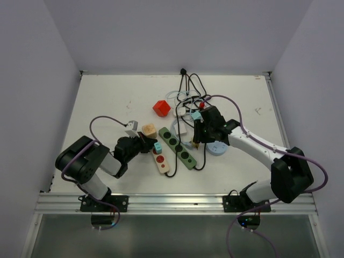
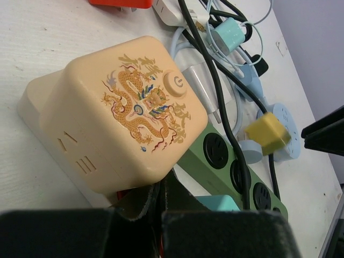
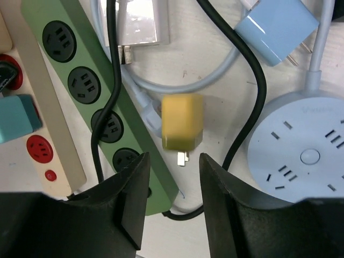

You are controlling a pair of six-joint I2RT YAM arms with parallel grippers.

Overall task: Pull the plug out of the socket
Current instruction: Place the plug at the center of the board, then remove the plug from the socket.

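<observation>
A teal plug sits in the beige power strip with red sockets; it also shows in the right wrist view and the left wrist view. My left gripper is shut, with its fingertips together under the edge of a beige cube socket printed with a dragon, just left of the teal plug. My right gripper is open and hovers over a loose yellow plug. That plug is in mid-air over the table with its prongs bare, between the green power strip and the round blue socket.
A red cube, a white adapter, a light blue adapter and a tangle of black and white cables lie behind the strips. A black cable runs along the green strip. The table has raised edges.
</observation>
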